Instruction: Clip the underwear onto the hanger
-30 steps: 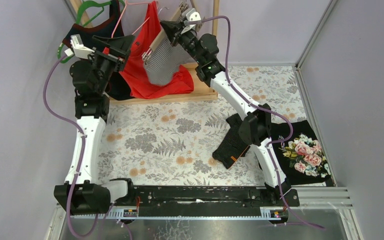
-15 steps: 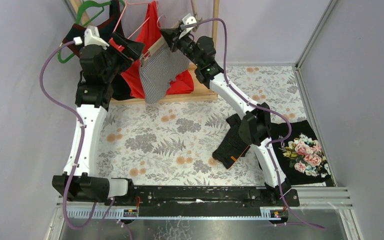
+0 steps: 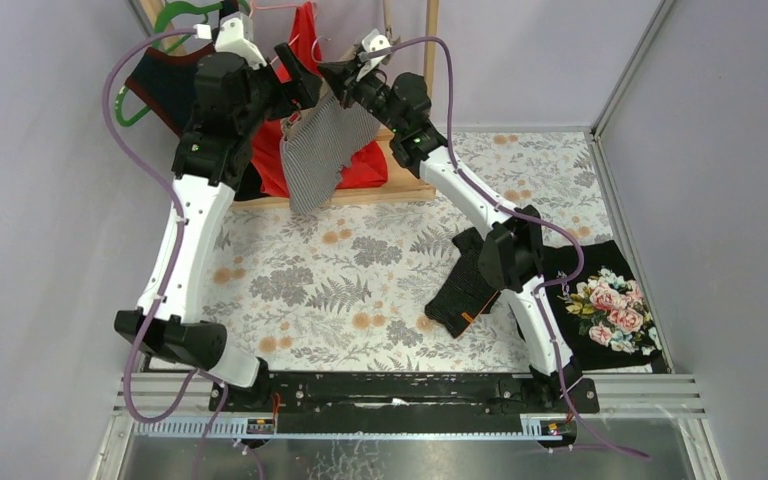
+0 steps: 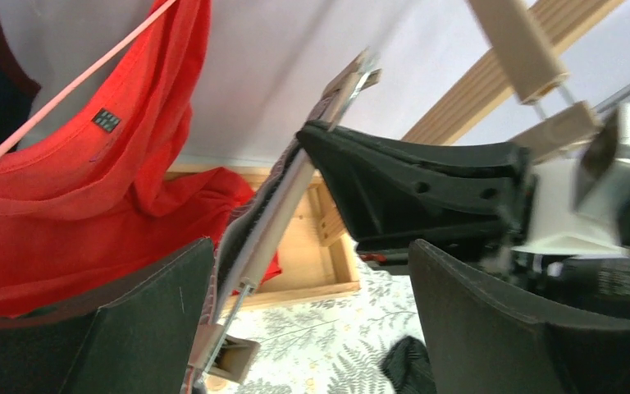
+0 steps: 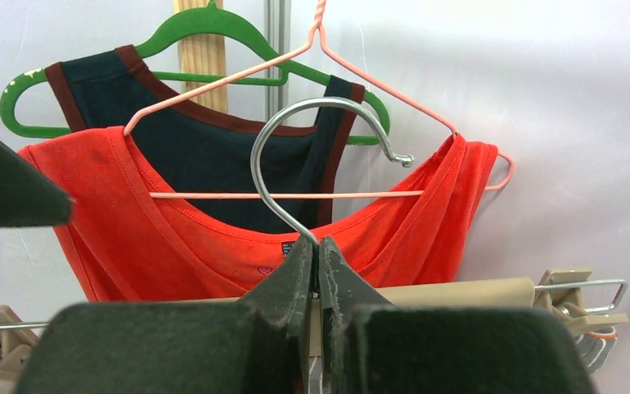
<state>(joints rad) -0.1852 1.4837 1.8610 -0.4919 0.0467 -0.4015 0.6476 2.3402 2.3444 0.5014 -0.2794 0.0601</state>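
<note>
Grey striped fabric underwear hangs askew off wooden metal-hooked clip hanger; right gripper clamped on hook neck; left gripper spread near bar; likely one clip left.

The underwear is ribbed cloth, the hanger matt wood with glossy metal hook.

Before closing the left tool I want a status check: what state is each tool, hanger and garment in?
Clip hanger: held up, tilted.
Right tool: shut on the clip hanger's hook.
Left tool: open, close to the clip hanger's bar.
Underwear: hanging from the clip hanger.
Red top: hung on pink hanger.
Navy top: hung on green hanger.
Black garment: crumpled on table.
Floral garment: lying flat.
</note>
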